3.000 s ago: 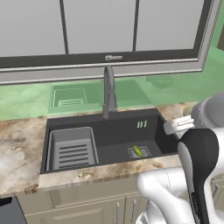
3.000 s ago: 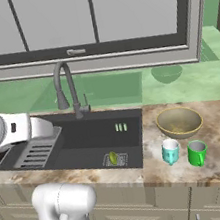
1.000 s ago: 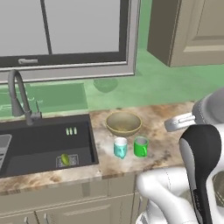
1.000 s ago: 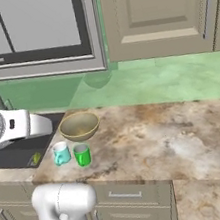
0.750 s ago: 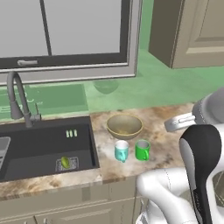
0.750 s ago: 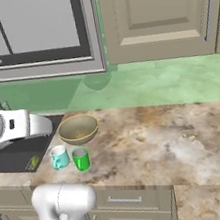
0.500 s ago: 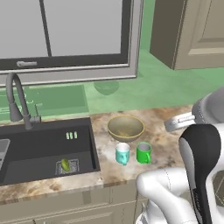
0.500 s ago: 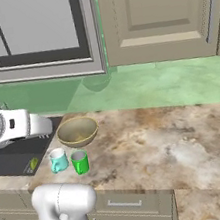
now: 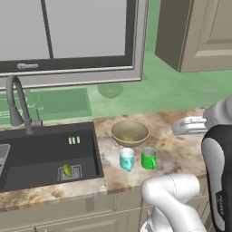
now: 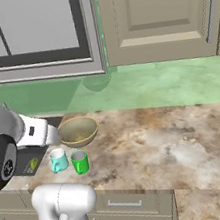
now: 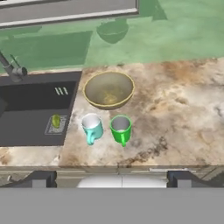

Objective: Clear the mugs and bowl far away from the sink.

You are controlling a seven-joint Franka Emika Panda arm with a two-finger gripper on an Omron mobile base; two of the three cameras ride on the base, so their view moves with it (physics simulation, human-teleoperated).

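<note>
Looking along our hand [image 11: 112, 177], we see its fingers spread wide with nothing between them. Nearest on the marbled surface [image 11: 183, 109] stand the teal mug [image 11: 92, 127] and green mug [image 11: 120, 128], side by side. Just behind them sits the bowl [image 11: 108, 89], with the dark sink [image 11: 30, 113] beside it.

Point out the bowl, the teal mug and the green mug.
bowl [image 11: 108, 90], hand view, on its yellowish inside
teal mug [image 11: 92, 124], hand view, on its white inside
green mug [image 9: 148, 158], left base view, on its outer wall
</note>
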